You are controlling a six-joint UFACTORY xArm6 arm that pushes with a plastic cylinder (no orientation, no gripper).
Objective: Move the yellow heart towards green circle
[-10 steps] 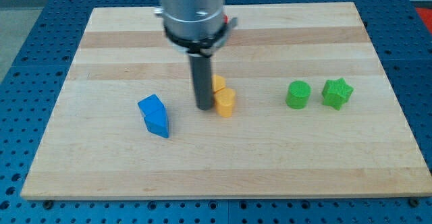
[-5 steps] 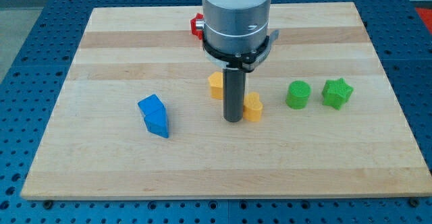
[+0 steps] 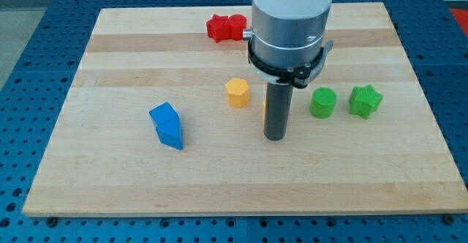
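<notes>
My tip (image 3: 275,135) rests on the wooden board (image 3: 110,60) a little right of centre, to the left of and below the green circle (image 3: 322,103). The yellow heart (image 3: 264,106) is almost wholly hidden behind the rod; only a thin orange-yellow sliver shows at the rod's left edge. Whether the rod touches the heart cannot be told. The green circle stands apart from the rod, a short gap to its right.
A green star (image 3: 365,101) sits just right of the green circle. A yellow hexagon (image 3: 237,93) stands left of the rod. Two blue blocks (image 3: 167,125) lie together at the left. Red blocks (image 3: 225,27) lie near the top edge.
The rod has moved to the view's right, pushing the yellow heart away from the yellow hexagon and closer to the green circle. The heart is now hidden behind the rod.
</notes>
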